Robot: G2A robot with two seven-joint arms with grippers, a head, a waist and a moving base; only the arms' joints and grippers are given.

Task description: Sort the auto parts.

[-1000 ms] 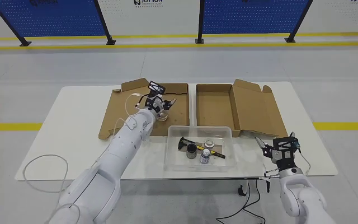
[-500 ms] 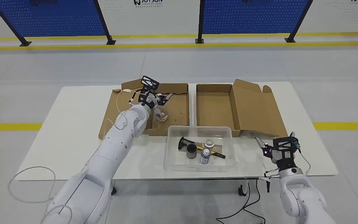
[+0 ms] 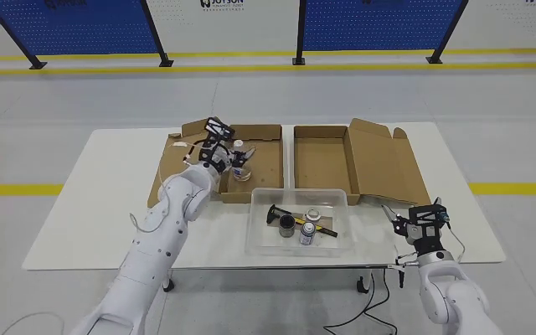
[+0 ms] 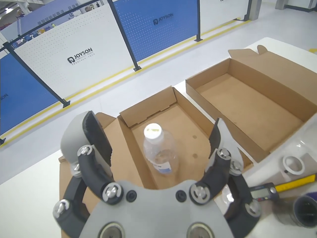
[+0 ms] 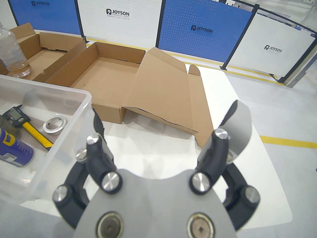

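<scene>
The left arm stretches far forward, and the left pincer (image 3: 232, 155) tilts downward with its fingers (image 4: 96, 134) spread wide, gripping nothing. The right arm is folded close to the body; the right pincer (image 3: 416, 219) points forward, its fingers equally wide apart and empty.

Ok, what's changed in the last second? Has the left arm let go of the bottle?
The left gripper drew back from the bottle toward the far left side of the box. Its jaws are open and clear of the bottle, so it looks released. The bottle stands upright in the box, about where it was. The right gripper and the bin stayed put.
</scene>
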